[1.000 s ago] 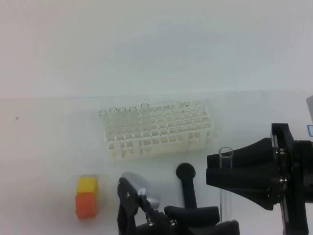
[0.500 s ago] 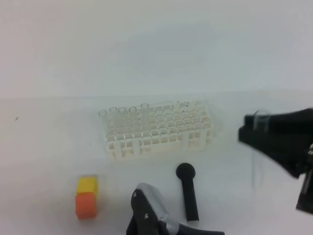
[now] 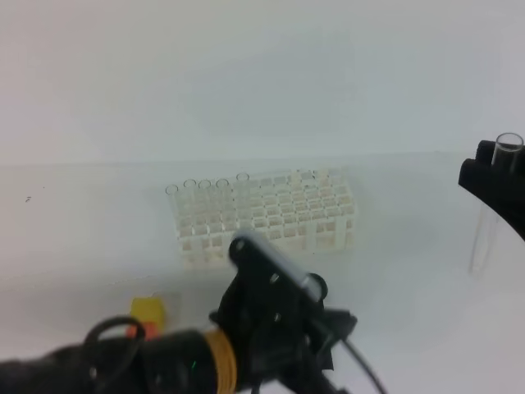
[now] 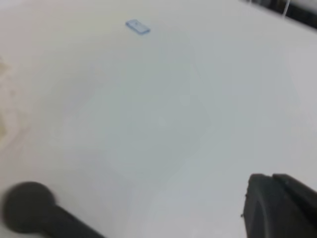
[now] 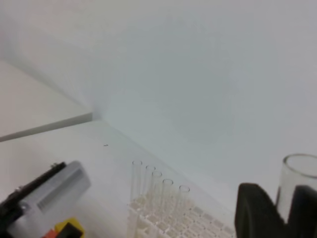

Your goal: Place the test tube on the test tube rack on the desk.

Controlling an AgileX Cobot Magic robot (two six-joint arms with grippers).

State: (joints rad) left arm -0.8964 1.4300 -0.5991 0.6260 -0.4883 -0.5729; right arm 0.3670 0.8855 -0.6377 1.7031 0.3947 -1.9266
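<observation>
Right black gripper (image 3: 502,176), clamped on the upright clear glass test tube (image 3: 490,215) right of the white grid rack (image 3: 267,215), should approach an empty hole vertically; left gripper (image 4: 277,206) closed, empty.

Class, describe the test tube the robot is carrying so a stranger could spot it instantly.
Start at the white rack mid-desk, then look to the far right edge. There the right gripper holds one clear test tube upright in the air; unlike the rack's tubes, it stands in no hole.
</observation>
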